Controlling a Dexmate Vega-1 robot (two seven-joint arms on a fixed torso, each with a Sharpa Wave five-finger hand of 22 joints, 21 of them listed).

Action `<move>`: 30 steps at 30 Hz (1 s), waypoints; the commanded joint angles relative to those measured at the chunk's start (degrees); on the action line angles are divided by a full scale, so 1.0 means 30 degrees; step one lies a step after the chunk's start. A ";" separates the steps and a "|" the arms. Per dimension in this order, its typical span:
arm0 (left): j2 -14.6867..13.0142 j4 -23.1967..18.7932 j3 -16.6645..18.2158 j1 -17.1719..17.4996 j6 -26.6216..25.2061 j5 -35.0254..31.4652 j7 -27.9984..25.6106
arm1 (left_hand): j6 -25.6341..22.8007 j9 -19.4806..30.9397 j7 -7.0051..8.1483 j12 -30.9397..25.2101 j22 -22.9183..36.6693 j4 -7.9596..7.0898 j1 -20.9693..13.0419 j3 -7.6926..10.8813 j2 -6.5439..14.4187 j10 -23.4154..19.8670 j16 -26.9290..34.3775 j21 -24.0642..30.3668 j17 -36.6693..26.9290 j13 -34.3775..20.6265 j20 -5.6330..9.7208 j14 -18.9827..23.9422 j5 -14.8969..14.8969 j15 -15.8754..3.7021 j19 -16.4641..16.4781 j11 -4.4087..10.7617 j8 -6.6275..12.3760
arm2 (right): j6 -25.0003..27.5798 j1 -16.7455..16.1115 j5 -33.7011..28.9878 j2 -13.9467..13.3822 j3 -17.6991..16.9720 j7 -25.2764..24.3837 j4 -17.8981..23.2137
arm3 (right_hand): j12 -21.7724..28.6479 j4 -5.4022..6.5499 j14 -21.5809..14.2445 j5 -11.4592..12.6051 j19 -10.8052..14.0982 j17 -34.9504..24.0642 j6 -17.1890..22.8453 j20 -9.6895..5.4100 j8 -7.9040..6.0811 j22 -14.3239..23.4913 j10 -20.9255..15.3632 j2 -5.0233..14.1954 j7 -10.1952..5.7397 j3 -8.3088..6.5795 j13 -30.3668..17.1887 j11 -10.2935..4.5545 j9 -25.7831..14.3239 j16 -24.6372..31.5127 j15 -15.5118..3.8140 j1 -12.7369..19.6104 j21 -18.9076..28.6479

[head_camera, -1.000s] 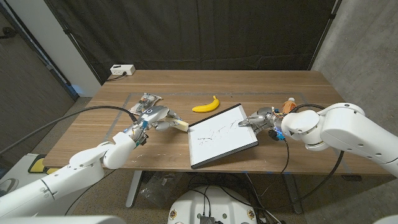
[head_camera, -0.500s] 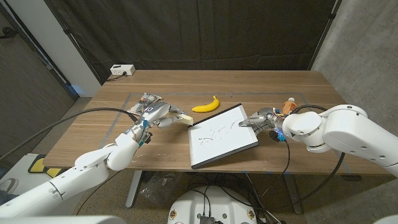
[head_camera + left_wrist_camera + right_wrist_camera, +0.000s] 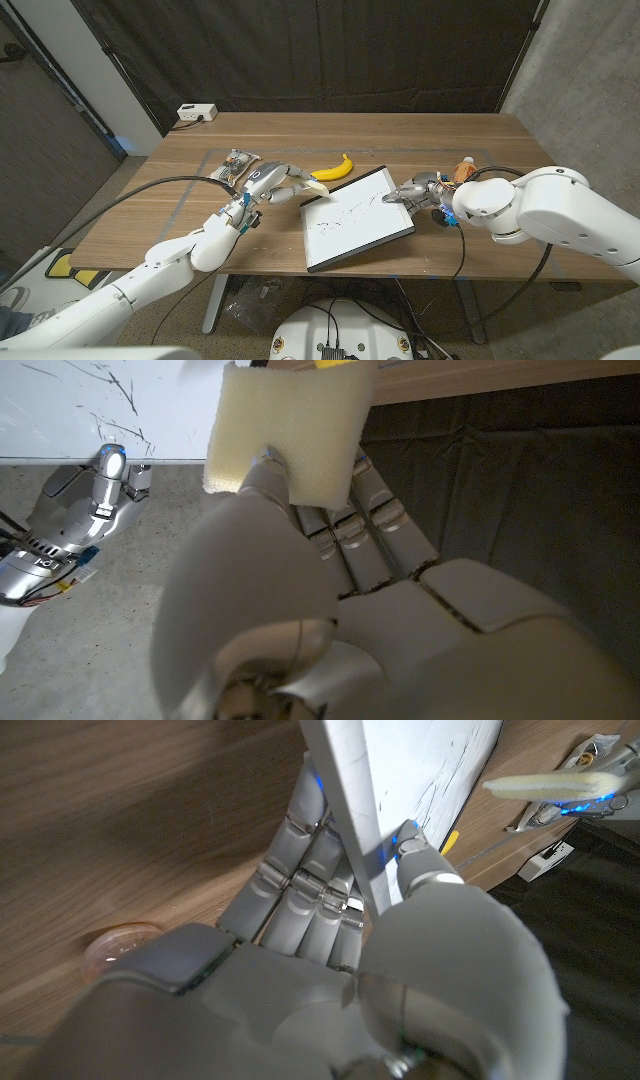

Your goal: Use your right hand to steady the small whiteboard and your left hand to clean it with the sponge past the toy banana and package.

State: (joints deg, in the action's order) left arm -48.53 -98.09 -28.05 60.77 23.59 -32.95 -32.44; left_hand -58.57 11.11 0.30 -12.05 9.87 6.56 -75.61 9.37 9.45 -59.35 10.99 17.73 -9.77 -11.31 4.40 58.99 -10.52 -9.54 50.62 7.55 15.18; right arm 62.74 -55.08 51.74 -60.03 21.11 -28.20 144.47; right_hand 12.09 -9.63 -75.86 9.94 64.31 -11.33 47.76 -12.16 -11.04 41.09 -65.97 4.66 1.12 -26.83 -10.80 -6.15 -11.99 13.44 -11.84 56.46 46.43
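The small whiteboard (image 3: 356,218) lies tilted on the table with dark scribbles on it. My right hand (image 3: 418,190) grips its right edge, thumb on top and fingers beneath (image 3: 320,895). The whiteboard (image 3: 420,775) runs away from that hand. My left hand (image 3: 272,184) pinches the pale yellow sponge (image 3: 314,187) just above the board's far left corner. The sponge (image 3: 290,430) sticks out past the fingertips, with the whiteboard (image 3: 90,405) beyond it. The toy banana (image 3: 332,169) lies just behind the sponge. The package (image 3: 238,163) sits behind my left forearm.
A small orange object (image 3: 463,168) stands behind my right hand. A white box (image 3: 196,113) sits at the table's far left corner. Grey tape lines (image 3: 190,195) mark the wood around the left side. The near table edge runs just below the whiteboard.
My left hand has carried the sponge to the right, away from the package and up to the whiteboard's far left corner. The right hand and whiteboard have stayed put.
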 commanded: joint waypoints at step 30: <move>0.3817 0.7812 -0.4434 -0.7291 0.9597 -0.1887 0.4637 | -0.0137 0.0101 -0.0019 0.0173 0.0040 -0.0091 0.0015 0.0466 -0.0152 0.0143 -0.0123 -0.0446 -0.0115 -0.0114 0.0090 -0.0445 0.0013 -0.0122 -0.0318 -0.0140 -0.0234 | 0.0414 -0.0073 -0.0104 0.0579 -0.0225 -0.0822 0.0214 | -0.0006 0.0795 -0.0082 0.0106 -0.0185 -0.0101 -0.0015 -0.0336 -0.0075 0.0384 -0.0001 0.0192 -0.0079 -0.1285 -0.0075 0.0017 -0.0036 0.0078 -0.0048 -0.0140 0.0023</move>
State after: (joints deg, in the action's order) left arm -39.06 -77.93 -38.45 42.06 51.34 -38.38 -24.83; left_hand -58.54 11.31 0.31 -11.64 9.88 6.24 -75.42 10.31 9.27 -58.85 10.76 16.51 -10.02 -11.36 4.60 57.89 -10.33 -9.20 49.81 7.03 14.49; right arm 63.54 -55.74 51.72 -58.98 20.24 -30.08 144.85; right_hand 12.09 -8.93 -75.85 9.96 64.01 -11.33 47.66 -11.86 -10.96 42.10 -65.97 4.95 1.23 -28.48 -10.80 -6.15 -12.00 13.44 -11.84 56.13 46.42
